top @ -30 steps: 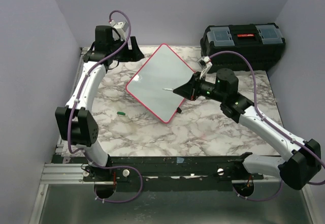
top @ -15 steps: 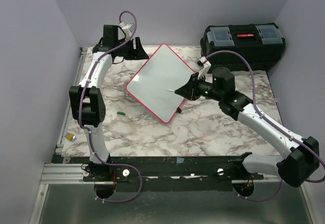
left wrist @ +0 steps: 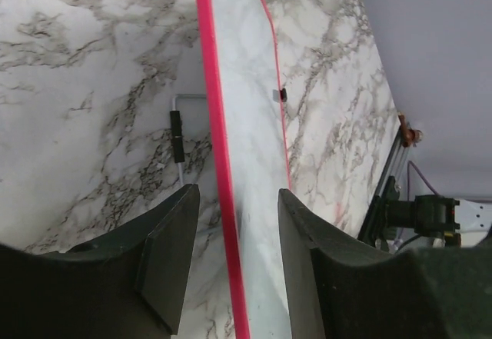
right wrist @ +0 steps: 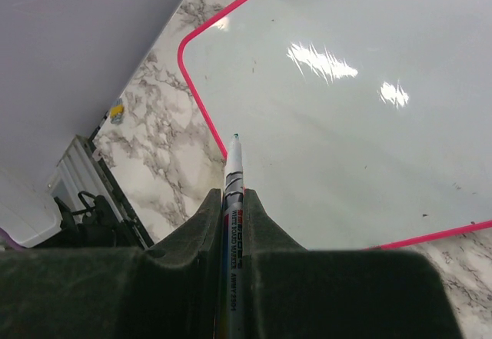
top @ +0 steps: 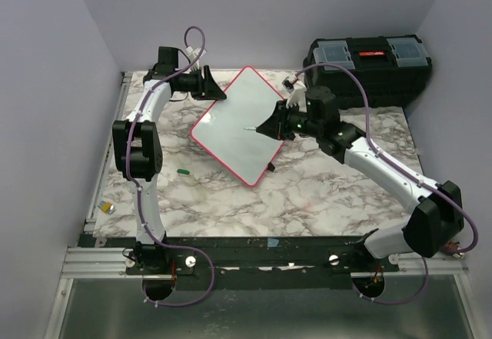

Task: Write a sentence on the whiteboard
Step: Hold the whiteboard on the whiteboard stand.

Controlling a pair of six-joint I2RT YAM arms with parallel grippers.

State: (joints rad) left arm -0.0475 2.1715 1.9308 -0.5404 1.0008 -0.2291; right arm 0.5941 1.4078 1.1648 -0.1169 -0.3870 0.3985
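Observation:
The whiteboard (top: 240, 124), white with a red-pink rim, lies turned like a diamond on the marble table. Its face (right wrist: 346, 124) is blank; no sentence shows on it. My left gripper (top: 217, 93) is at the board's upper left edge. In the left wrist view the left gripper (left wrist: 236, 197) is open, its fingers either side of the red rim of the whiteboard (left wrist: 246, 162), with gaps on both sides. My right gripper (top: 269, 126) is shut on a white marker (right wrist: 233, 170). The marker's tip points out over the middle of the board.
A black toolbox (top: 367, 66) stands at the back right corner. A small green cap (top: 184, 171) lies on the marble left of the board. A black clip (top: 270, 167) sits at the board's lower right rim. Purple walls close in on three sides.
My left gripper has swung in to the board's upper left edge and its jaws have narrowed around the rim. The right gripper has carried the marker down and slightly left over the board.

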